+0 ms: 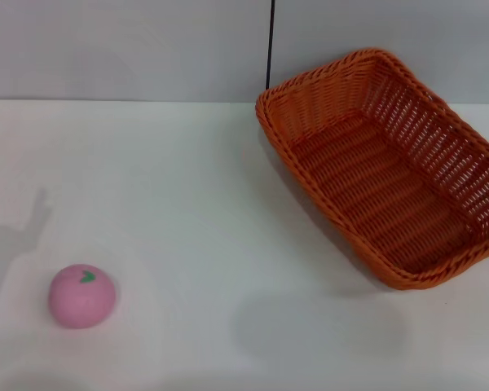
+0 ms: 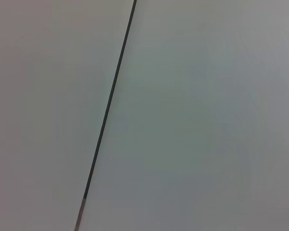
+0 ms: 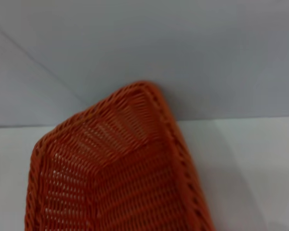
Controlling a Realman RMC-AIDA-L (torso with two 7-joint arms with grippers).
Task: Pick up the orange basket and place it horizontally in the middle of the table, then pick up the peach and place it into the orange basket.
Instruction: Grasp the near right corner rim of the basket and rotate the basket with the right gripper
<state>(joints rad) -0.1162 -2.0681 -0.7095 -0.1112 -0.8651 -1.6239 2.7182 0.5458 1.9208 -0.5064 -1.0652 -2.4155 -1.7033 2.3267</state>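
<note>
The basket (image 1: 387, 167) sits on the white worktop (image 1: 196, 204) at the robot's right, toward the far edge, lying at a slant rather than square to the worktop. It stands upright with its open side up and nothing inside. Its near right corner runs up to the edge of the head view, so a little of the rim is cut off there. The peach (image 1: 82, 296) rests on the worktop at the near left, well apart from the basket, its green leaf mark facing up.

Neither arm shows in the head view; only faint grey shadows fall on the worktop at the left edge and near the front. The right wrist view looks down on one end of the basket (image 3: 120, 168), with its rim and open weave, and the pale wall behind it; the rest of the basket is cut off. The left wrist view shows only a plain pale surface crossed by a thin dark seam (image 2: 108, 106). The left jaws stand open; the right ones do not appear in any view, so I cannot tell how they stand.
</note>
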